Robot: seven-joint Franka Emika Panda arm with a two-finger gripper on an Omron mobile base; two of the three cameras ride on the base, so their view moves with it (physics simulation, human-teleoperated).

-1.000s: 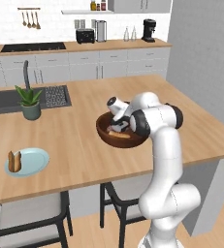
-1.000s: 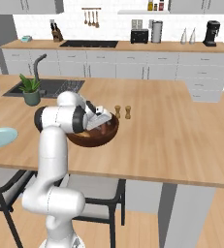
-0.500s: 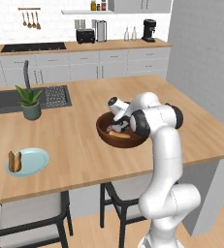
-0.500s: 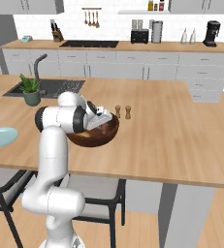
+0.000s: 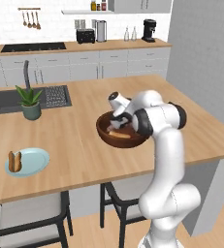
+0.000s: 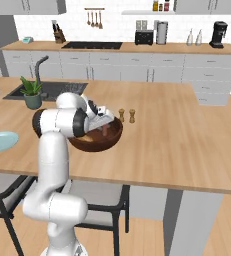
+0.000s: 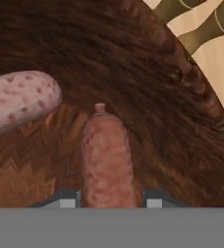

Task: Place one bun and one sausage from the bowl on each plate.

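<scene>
Gripper (image 7: 107, 202) down inside bowl (image 5: 104, 131) on island counter (image 5: 79, 140); fingertips (image 7: 67, 201) spread either side of sausage (image 7: 107, 160), not visibly pinching yet. Second pale speckled piece (image 7: 19, 101) lay apart to one side in bowl. Light-blue plate (image 5: 36, 162) near counter's left edge, already carrying bun; second plate not made out.

Advice: keep sausage centred between tips, close squarely on its middle, lift straight clear of rim.

Change from half second earlier: arm shifted slightly, bowl unchanged in base views.
</scene>
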